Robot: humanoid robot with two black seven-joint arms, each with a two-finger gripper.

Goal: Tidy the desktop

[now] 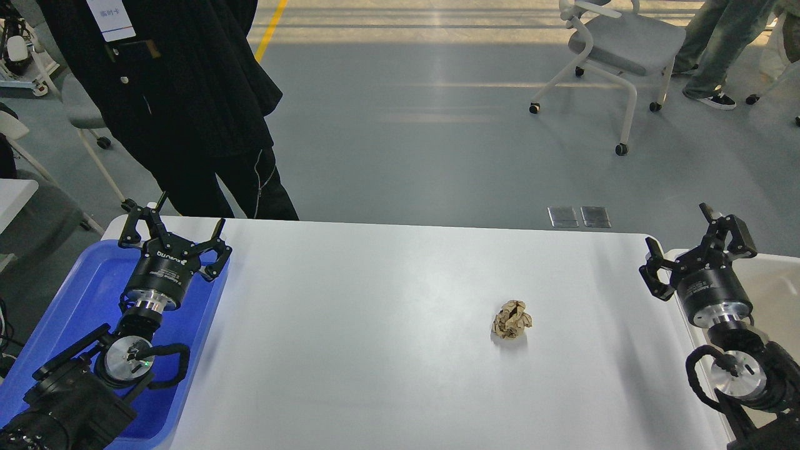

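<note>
The white desktop [387, 350] fills the middle of the head view. A crumpled ball of brown paper [512, 320] lies on it, right of centre. My left gripper [175, 226] is open and empty above the far end of the blue tray [81, 300], far left of the paper. My right gripper [694, 240] is open and empty at the desktop's right edge, above the far left corner of the beige bin [772, 275], to the right of the paper and beyond it.
A person in black [187, 100] stands just behind the desktop's far left corner. A grey wheeled chair [619, 50] stands on the floor beyond. More people's legs [706, 44] show at the top right.
</note>
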